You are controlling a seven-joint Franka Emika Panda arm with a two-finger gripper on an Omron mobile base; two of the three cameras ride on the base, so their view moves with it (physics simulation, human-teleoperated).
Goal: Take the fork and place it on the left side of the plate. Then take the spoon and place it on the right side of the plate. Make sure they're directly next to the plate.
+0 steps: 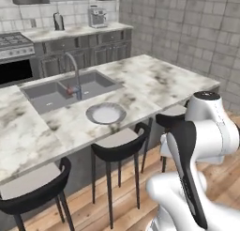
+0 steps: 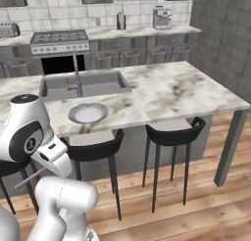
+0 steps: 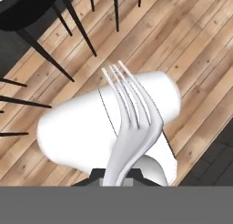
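In the hand view we see the fork [image 3: 132, 127] rising from between the fingers of our gripper [image 3: 113, 182], its handle running down into the closed jaws at the bottom of that view and its pronged head fanning away from them. The long axis runs straight out along the gripper's own line, leaning a little to one side, so the four tines point away from the fingertips toward the wooden floor [image 3: 191, 45] beyond. The fingers are drawn fully together on the handle; the tips themselves are mostly hidden by the fork, so we judge the grip from the way the handle emerges exactly between them. The fork is pale silvery-grey and smooth, with a broad curved neck that narrows toward the fingers and slim, slightly splayed prongs. Beyond the tines lie the dark legs of the stools [image 3: 54, 41]. In the base views the plate [image 1: 106, 113] sits on the marble island counter [image 1: 154, 80], just in front of the sink [image 1: 65, 91] and near the counter's edge above the black stools [image 1: 123, 143], well apart from the fingers. It is a round, shallow, pale dish with a darker rim, seen from the right base view too [image 2: 88, 112].
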